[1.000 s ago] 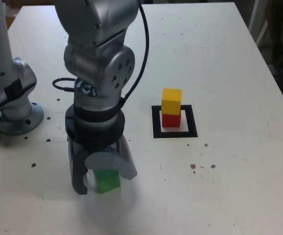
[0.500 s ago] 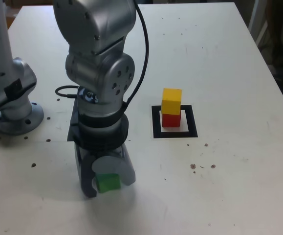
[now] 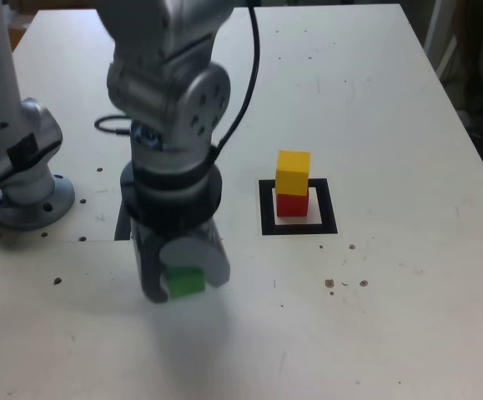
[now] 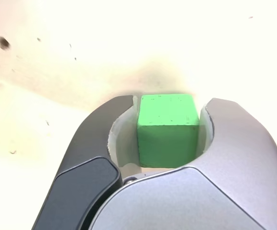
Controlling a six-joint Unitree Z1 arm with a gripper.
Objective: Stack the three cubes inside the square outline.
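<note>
While the grey metal gripper [image 3: 186,288] is blurred in the exterior view, the wrist view gives a clear enough record of its load: the solid green cube [image 4: 168,132] is grasped between the two curved fingers, with the pale inner pads [image 4: 125,136] set at opposite sides of it. Whether both pads are pressed evenly cannot be told.

Status of stack: two of three cubes are judged to be placed. The solid red cube [image 3: 292,206] is seen on the pale centre of the flat black square outline [image 3: 268,208], within its border. The solid yellow cube [image 3: 293,172] is seen on top of the red one, and the pair is left standing without support. Exact alignment of the upper cube over the lower is not readable from this angle.

Outstanding: the green cube only. It is held well apart from the outline, toward the exterior view's left and nearer that view's bottom edge. The cube appears to be clear of the pale tabletop [image 3: 408,292], though the blur leaves the height uncertain. The pick is judged to be complete, and the task to be in its last third. What remains is for the green cube to be carried above the yellow one, lined up with it, lowered until contact is made, and released without the stack being disturbed.
</note>
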